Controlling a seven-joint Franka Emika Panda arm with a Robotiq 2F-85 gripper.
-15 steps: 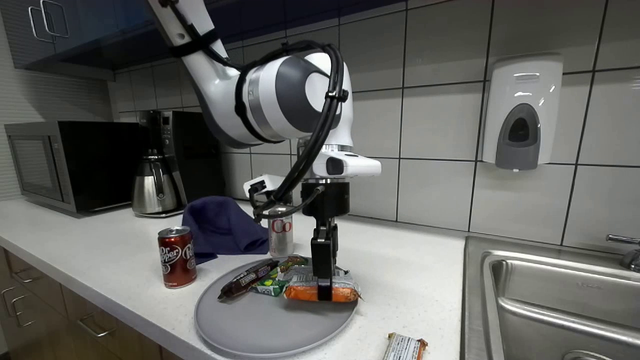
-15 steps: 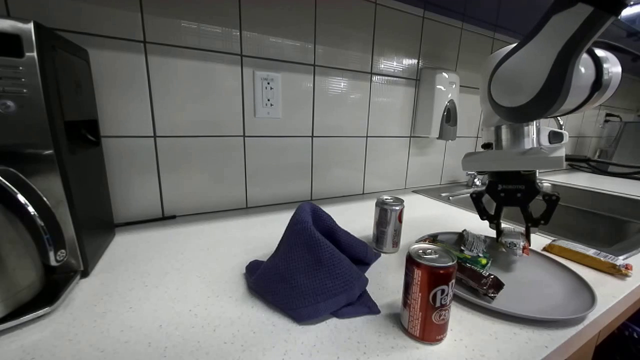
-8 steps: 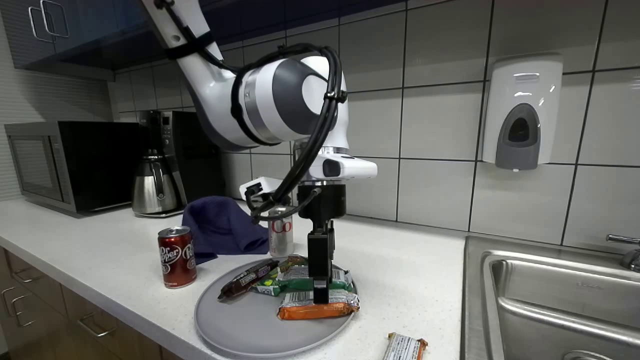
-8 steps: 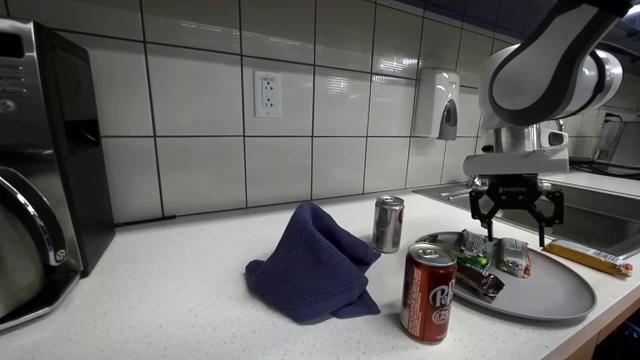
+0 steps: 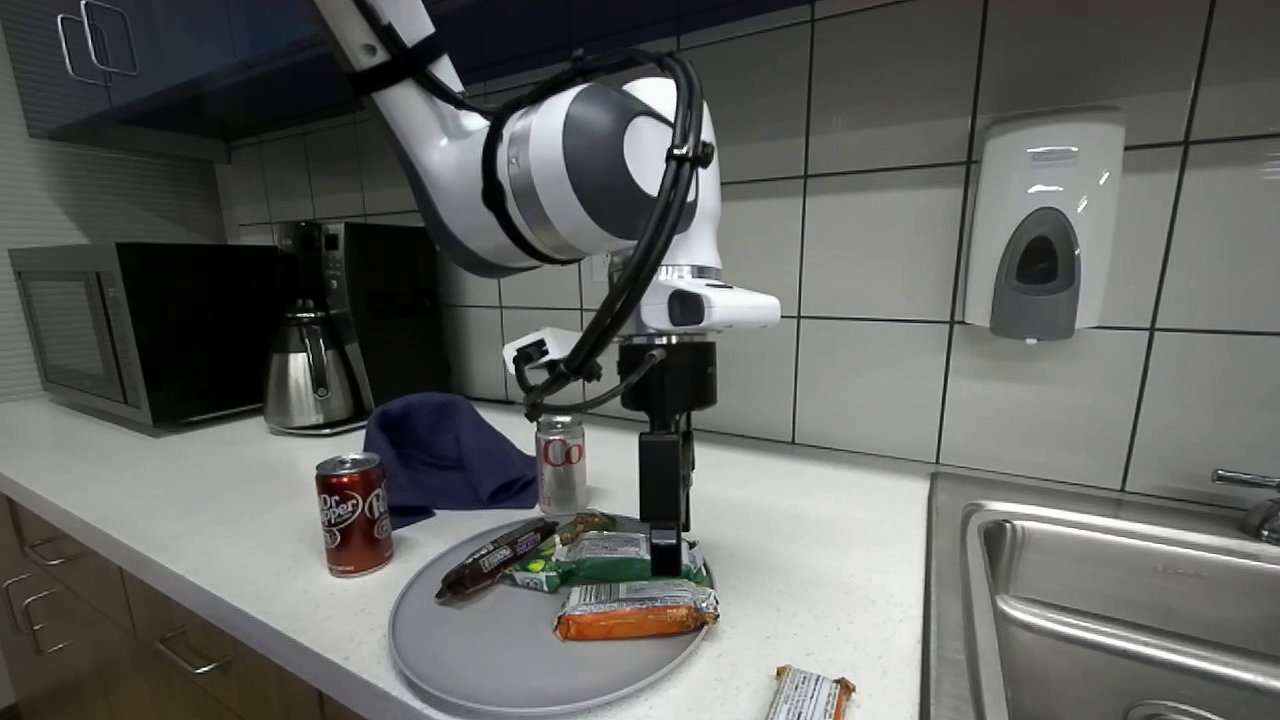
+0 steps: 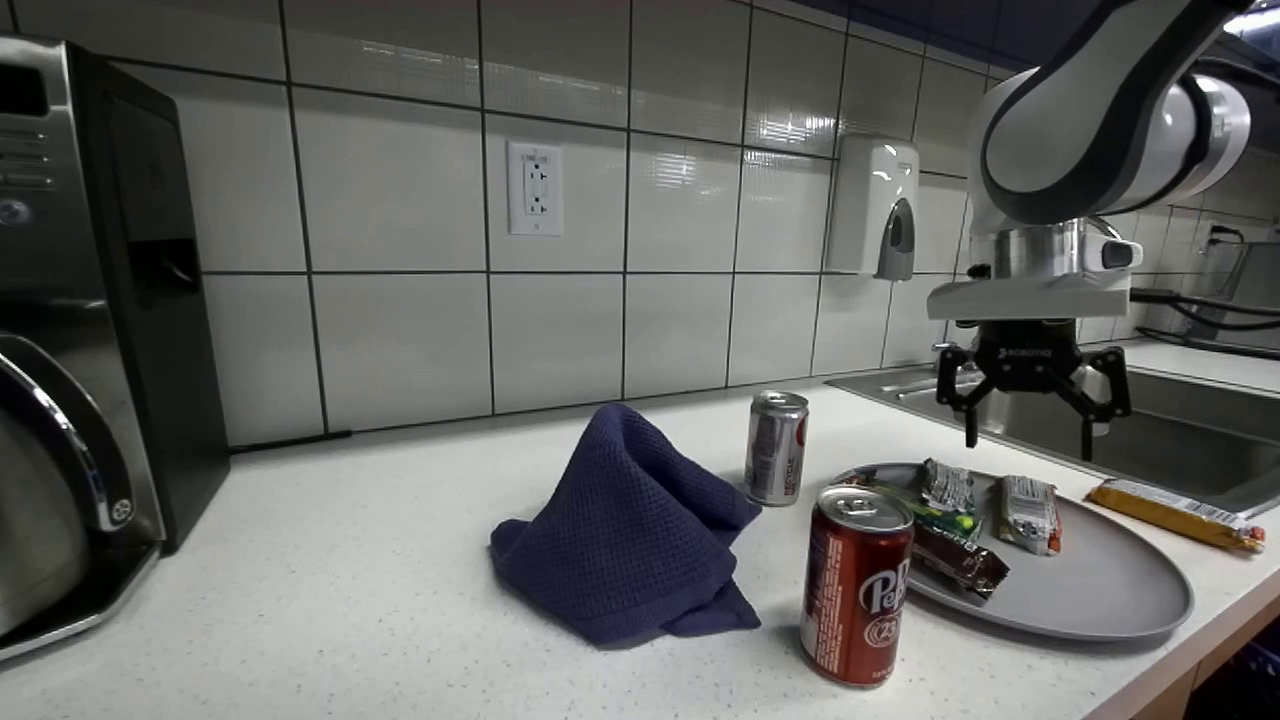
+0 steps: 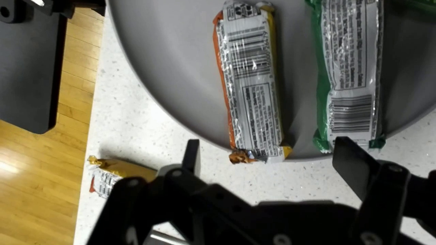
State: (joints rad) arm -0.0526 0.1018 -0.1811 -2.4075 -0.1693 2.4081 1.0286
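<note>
At three o'clock on the plate point(image 5: 500, 658) in an exterior view, the orange-wrapped bar point(image 5: 640, 606) lies freshly placed, my gripper point(image 6: 1029, 446) risen, jaws spread.

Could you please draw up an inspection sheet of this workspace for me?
Surface: white speckled counter, with a plate set on it.
Main items: the gray plate bears an orange-wrapped bar and a green-wrapped bar, lying apart.
Clutter: brown-wrapped bar also on the plate; yellow-wrapped bar on the counter beside it; Dr Pepper can and silver can, both upright; rumpled blue cloth.
Gripper: open, fingers wide apart, holding nothing.
Cables: black, strapped along the arm.
Surroundings: steel sink, soap dispenser, coffee maker, microwave, wall outlet.
</note>
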